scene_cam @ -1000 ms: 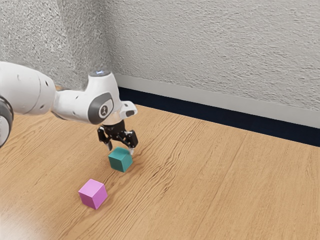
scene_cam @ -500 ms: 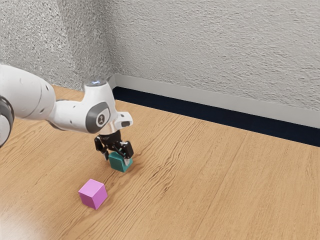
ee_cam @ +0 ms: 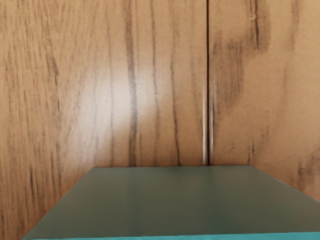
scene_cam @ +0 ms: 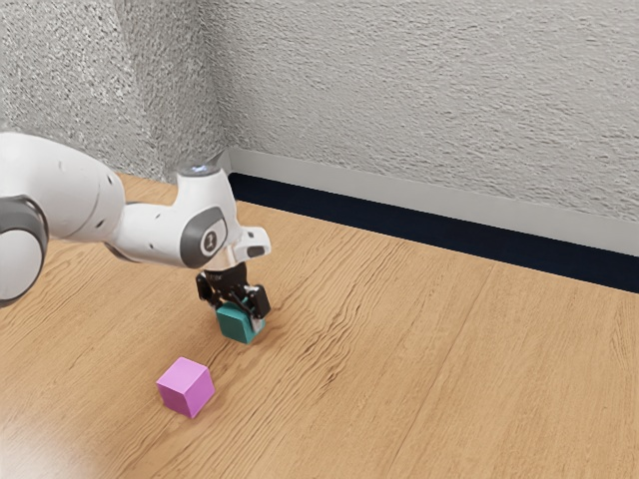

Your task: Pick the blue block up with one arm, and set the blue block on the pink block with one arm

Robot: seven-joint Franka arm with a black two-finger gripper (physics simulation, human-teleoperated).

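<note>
The arm (scene_cam: 150,230) comes in from the exterior view's left and bends down over the wooden surface (scene_cam: 419,339), with its hand pointing straight down. The gripper (scene_cam: 238,309) is low over the teal block (scene_cam: 238,326), and its black body sits right on the block's upper part. The block's top is hidden behind the gripper, while its lower faces show below. From this angle it is not possible to tell whether the gripper is closed on the block or merely set around it. The block looks to be resting on the surface, with a small shadow along its base, though the contact line is too small to be sure of. In the wrist view the teal block (ee_cam: 170,200) appears as a broad flat face directly under the hand, with a brighter teal edge along its near side. Wood grain (ee_cam: 125,90) and one dark plank seam run away beyond it. The pink block (scene_cam: 186,386) sits on the surface at about 7 o'clock from the teal block in the exterior view. It is near the teal block but clearly apart from it, is turned so that one corner faces the camera, and has nothing on top of it. Beyond both blocks, toward 12 o'clock, a dark baseboard (scene_cam: 449,235) runs along the foot of a rough grey wall (scene_cam: 419,90). A corner of the room stands at about 11 o'clock from the gripper.
</note>
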